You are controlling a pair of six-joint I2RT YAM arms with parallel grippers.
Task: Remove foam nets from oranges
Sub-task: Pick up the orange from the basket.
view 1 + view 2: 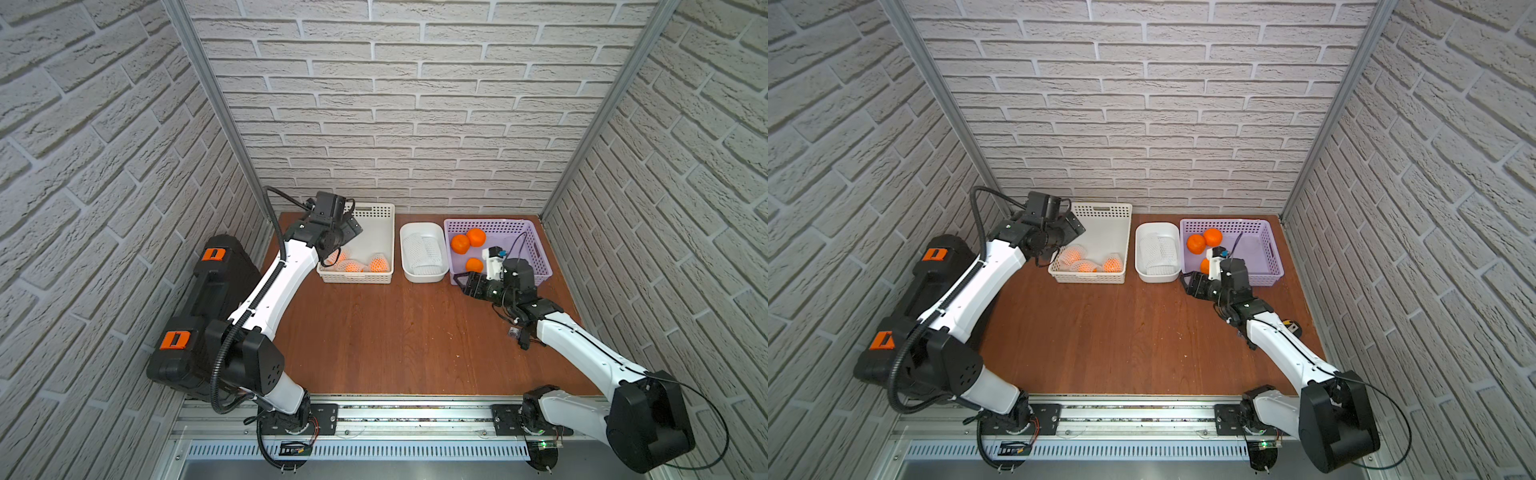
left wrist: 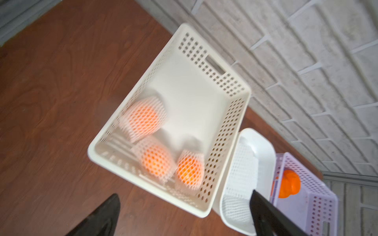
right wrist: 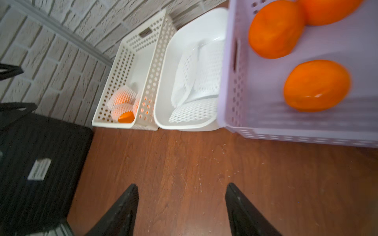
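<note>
While three of the six fruits are already stripped, the task stands about half done, and the step in hand appears to be the reach for the next wrapped fruit. Directions are read on a clock face laid over the table (image 1: pixel 395 332) in a top view, with 12 o'clock at the far wall.

- **White basket** (image 1: pixel 357 277), at 11 o'clock: holds the three netted oranges (image 1: pixel 353 266), bunched at its 6 o'clock end and touching or nearly touching one another.
- **White tub** (image 1: pixel 424 277), at 12 o'clock, between the two baskets: holds the discarded foam nets (image 1: pixel 424 249), lying flat and empty.
- **Purple basket** (image 1: pixel 490 224), at 1 o'clock: holds the three bare oranges (image 1: pixel 460 244), two touching at its 10 o'clock corner and one apart near its 7 o'clock corner.
- **Left gripper** (image 2: pixel 184 193): jaws spread wide and empty, poised above the 9 o'clock side of the white basket and looking down on the wrapped fruit.
- **Right gripper** (image 3: pixel 181 185): jaws apart and empty, above bare table just beside the 7 o'clock corner of the purple basket.

The next move likely calls for the left gripper to descend on one netted orange, probably the best exposed, and to close firmly enough to lift it. The right gripper would then need to travel toward 11 o'clock to pinch the loose end of the sleeve. The soft mesh may slip, or the neighbouring fruit may roll.
</note>
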